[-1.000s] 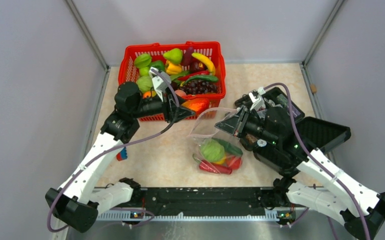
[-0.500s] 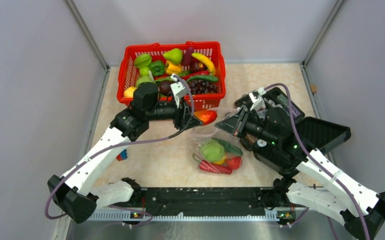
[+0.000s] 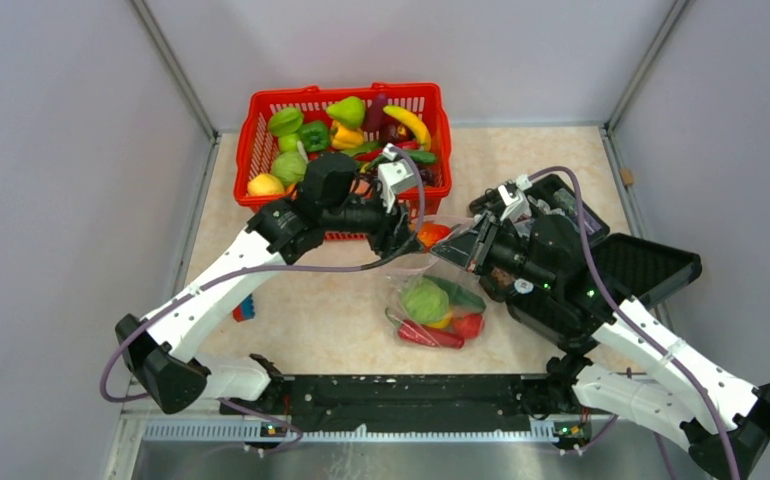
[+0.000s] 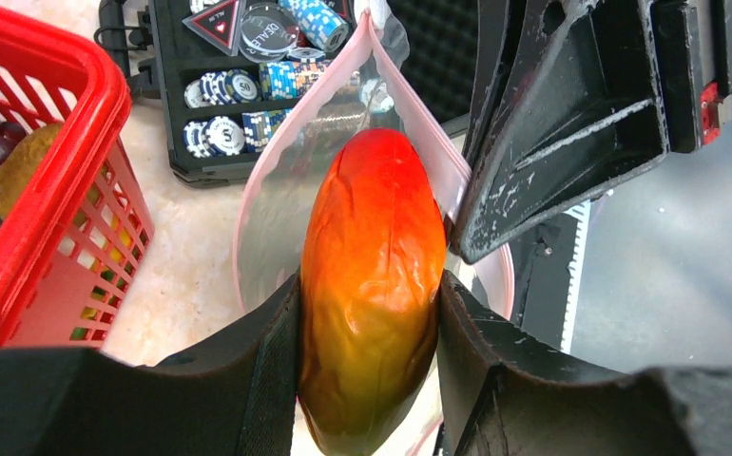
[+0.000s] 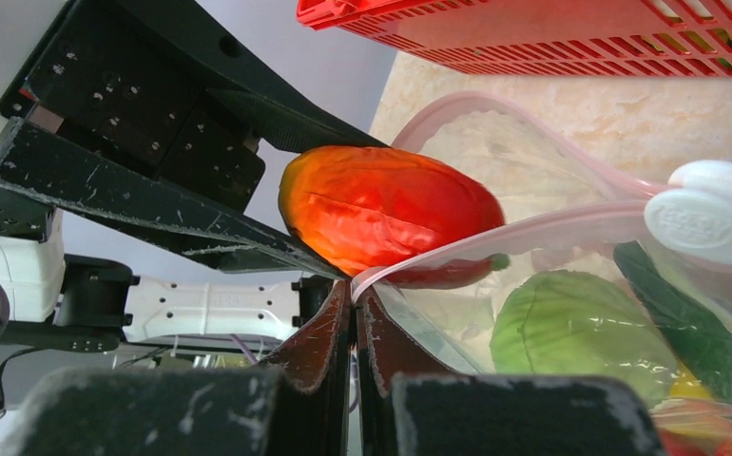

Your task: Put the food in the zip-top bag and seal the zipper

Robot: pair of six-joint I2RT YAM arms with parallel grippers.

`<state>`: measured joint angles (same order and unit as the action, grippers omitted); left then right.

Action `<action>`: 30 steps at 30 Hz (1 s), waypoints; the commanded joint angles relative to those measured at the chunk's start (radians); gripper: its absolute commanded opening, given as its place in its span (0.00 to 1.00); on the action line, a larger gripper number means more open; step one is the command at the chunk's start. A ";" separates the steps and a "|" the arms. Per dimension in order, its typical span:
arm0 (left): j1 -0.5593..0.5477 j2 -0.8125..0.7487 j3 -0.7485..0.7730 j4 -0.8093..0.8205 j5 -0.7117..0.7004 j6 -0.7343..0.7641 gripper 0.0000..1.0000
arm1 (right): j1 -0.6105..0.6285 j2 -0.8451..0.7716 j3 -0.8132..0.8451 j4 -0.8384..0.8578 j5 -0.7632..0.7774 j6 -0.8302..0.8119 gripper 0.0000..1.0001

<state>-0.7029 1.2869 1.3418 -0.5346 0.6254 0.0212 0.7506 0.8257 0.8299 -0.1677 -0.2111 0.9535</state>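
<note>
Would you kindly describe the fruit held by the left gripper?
Look just in front of the red basket, where the left gripper hangs over the open mouth of the clear bag. In its grip is a smooth oval fruit, orange shading to red, unlike the green cabbage already bagged.

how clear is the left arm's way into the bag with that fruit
Probably clear: the right tool holds the bag lip, mouth open, and the fruit in the left tool sits at it.

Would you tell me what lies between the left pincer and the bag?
Only the orange-red fruit the left pincer grips, at the mouth of the bag; the left wrist view shows it.
</note>
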 commanded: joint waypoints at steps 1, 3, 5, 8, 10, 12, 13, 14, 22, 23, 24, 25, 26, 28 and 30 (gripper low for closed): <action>-0.048 0.009 0.043 0.029 -0.029 0.024 0.49 | 0.007 -0.002 0.009 0.043 -0.002 -0.004 0.00; -0.052 0.009 0.033 0.039 -0.016 0.030 0.55 | 0.007 -0.004 0.006 0.042 0.003 -0.003 0.00; -0.052 0.016 0.041 0.009 -0.019 0.047 0.57 | 0.007 -0.007 0.006 0.039 0.006 -0.002 0.00; -0.052 0.024 0.044 -0.032 -0.040 0.063 0.66 | 0.007 -0.011 0.007 0.037 0.013 -0.001 0.00; -0.052 0.017 0.037 -0.019 -0.057 0.056 0.79 | 0.007 -0.010 0.010 0.037 0.013 -0.001 0.00; -0.052 -0.001 0.022 0.008 -0.067 0.049 0.82 | 0.007 -0.009 0.013 0.038 0.010 0.001 0.00; -0.052 -0.012 0.015 0.022 -0.077 0.046 0.82 | 0.007 -0.009 0.015 0.039 0.010 0.001 0.00; -0.052 -0.025 0.007 0.036 -0.090 0.042 0.83 | 0.007 -0.011 0.015 0.037 0.011 0.000 0.00; -0.052 -0.200 -0.112 0.213 -0.267 0.024 0.89 | 0.008 -0.011 0.016 0.110 -0.092 -0.026 0.00; -0.052 -0.231 -0.130 0.240 -0.290 0.019 0.90 | 0.011 -0.013 0.017 0.148 -0.134 -0.034 0.00; -0.052 -0.261 -0.150 0.263 -0.319 0.011 0.91 | 0.015 -0.016 0.017 0.188 -0.162 -0.039 0.00; -0.052 -0.289 -0.171 0.292 -0.357 -0.001 0.93 | 0.018 -0.024 0.016 0.222 -0.186 -0.048 0.00; -0.052 -0.327 -0.191 0.317 -0.391 -0.005 0.95 | 0.023 -0.031 0.015 0.249 -0.202 -0.058 0.00; -0.052 -0.375 -0.227 0.361 -0.499 -0.018 0.98 | 0.025 -0.047 0.012 0.280 -0.223 -0.079 0.00; -0.051 -0.406 -0.253 0.379 -0.606 -0.019 0.99 | 0.026 -0.056 0.018 0.267 -0.211 -0.094 0.00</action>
<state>-0.7509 0.9470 1.1358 -0.3027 0.2527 0.0303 0.7624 0.8181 0.8291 -0.0486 -0.3630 0.9096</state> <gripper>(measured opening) 0.983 0.006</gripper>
